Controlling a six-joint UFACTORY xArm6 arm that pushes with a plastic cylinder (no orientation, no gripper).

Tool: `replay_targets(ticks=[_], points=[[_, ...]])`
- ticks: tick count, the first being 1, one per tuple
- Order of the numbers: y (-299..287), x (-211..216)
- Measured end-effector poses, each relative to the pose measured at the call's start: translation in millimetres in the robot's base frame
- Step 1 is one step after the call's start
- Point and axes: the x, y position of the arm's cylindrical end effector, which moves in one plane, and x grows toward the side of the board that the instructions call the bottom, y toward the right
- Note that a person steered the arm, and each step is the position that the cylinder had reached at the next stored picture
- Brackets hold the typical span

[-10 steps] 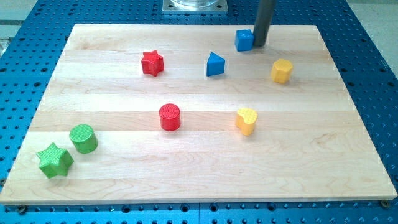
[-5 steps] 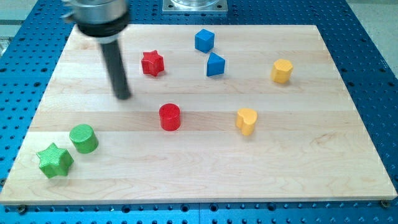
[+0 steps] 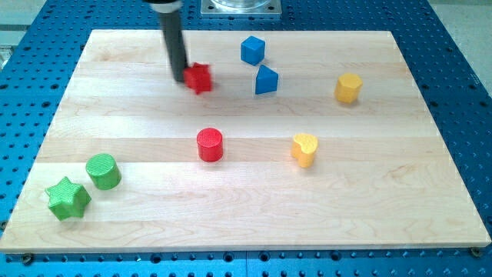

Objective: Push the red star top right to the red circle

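The red star (image 3: 200, 78) lies in the upper middle of the wooden board, a little blurred. My tip (image 3: 178, 78) is at the star's left side, touching it. The red circle (image 3: 209, 145), a short cylinder, stands near the board's centre, below the star and slightly to its right. The rod rises from the tip to the view's top edge.
A blue cube (image 3: 252, 50) and a blue triangle block (image 3: 266, 80) lie right of the star. A yellow hexagon block (image 3: 348, 88) and a yellow heart (image 3: 304, 149) are further right. A green cylinder (image 3: 102, 171) and a green star (image 3: 68, 198) sit at the bottom left.
My tip moved from the blue cube at the top right, across to the left, then up against the red star's left side. The blue cube slid left; the star shifted slightly right.
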Motion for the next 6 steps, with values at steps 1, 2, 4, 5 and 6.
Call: replay_targets(ticks=[1, 2, 4, 5, 6], points=[[25.2, 43.1], [41.1, 27.7], [70.3, -23.2], [98.3, -8.2], [66.9, 44.7]])
